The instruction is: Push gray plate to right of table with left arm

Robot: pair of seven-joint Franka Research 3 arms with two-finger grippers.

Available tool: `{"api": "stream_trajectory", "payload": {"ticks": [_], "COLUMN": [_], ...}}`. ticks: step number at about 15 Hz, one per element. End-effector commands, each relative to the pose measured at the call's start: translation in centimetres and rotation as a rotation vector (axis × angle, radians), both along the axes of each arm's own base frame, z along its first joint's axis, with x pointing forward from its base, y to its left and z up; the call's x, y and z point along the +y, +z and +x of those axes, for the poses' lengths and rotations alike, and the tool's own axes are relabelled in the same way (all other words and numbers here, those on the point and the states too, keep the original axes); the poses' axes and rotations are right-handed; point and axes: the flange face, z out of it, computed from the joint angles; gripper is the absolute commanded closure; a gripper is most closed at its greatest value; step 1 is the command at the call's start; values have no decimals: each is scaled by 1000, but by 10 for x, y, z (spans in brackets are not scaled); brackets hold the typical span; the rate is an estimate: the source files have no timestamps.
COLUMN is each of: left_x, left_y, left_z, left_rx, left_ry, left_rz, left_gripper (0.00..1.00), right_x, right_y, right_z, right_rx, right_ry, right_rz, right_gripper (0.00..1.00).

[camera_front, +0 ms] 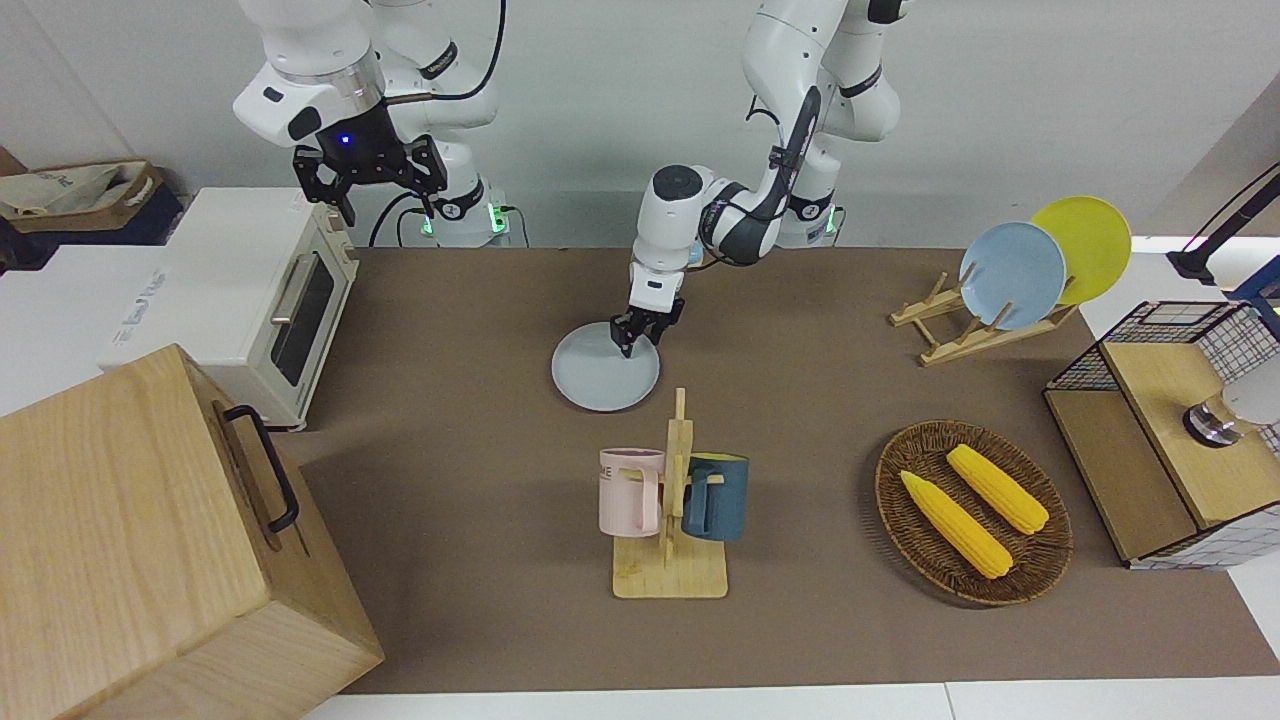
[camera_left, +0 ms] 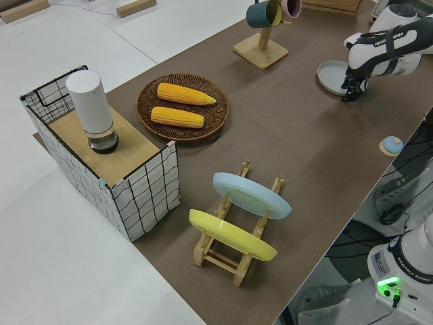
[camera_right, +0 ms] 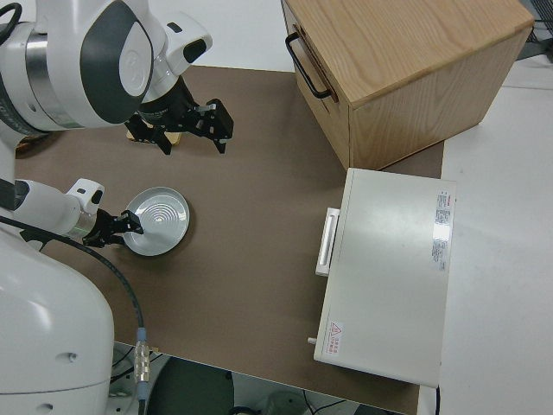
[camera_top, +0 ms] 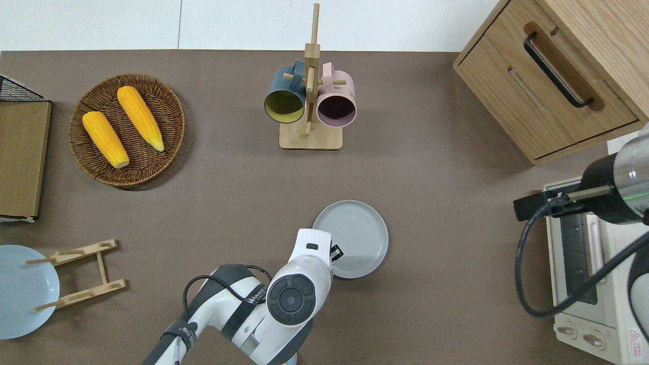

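The gray plate (camera_front: 603, 372) lies flat on the brown table (camera_front: 480, 300), nearer to the robots than the mug rack. It also shows in the overhead view (camera_top: 355, 235), the left side view (camera_left: 331, 72) and the right side view (camera_right: 160, 220). My left gripper (camera_front: 636, 340) points down with its tips at the plate's rim, on the edge nearest the robots and toward the left arm's end (camera_top: 335, 252). Its fingers look slightly apart and hold nothing. My right gripper (camera_front: 385, 200) is parked, open and empty.
A mug rack (camera_front: 672, 510) with a pink and a dark blue mug stands farther from the robots than the plate. A toaster oven (camera_front: 265, 300) and a wooden cabinet (camera_front: 150, 540) fill the right arm's end. A corn basket (camera_front: 972, 512), a plate rack (camera_front: 985, 320) and a wire crate (camera_front: 1170, 430) are toward the left arm's end.
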Motion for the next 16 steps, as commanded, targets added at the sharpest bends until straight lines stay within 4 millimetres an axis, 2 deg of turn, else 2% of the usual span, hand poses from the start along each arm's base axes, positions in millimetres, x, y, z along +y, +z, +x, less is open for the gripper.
{"api": "stream_trajectory", "payload": {"ticks": [1,4,8,12,16], "left_x": [-3,-3,16,55,115], "left_y": [2,19,53,87,127], "left_z": [9,17,35,50,76], "left_rx": [29,53,74,94,142], "left_ry": [-34,-69,-139,-271,-381], "left_rz": [49,85,127,163,163], "left_gripper": [9,9,9,7,7], "right_x": [-2,-1,-1,-1,-1], "right_y": [4,4,4,4,4], "right_z": [-3,-3,-3,-3,-3], "right_rx": [4,4,5,5,5], "right_ry": [-17,-15,-15,-15,-15], "right_rz": [2,2,4,4,4], "right_gripper": [17,17,17,17,17]}}
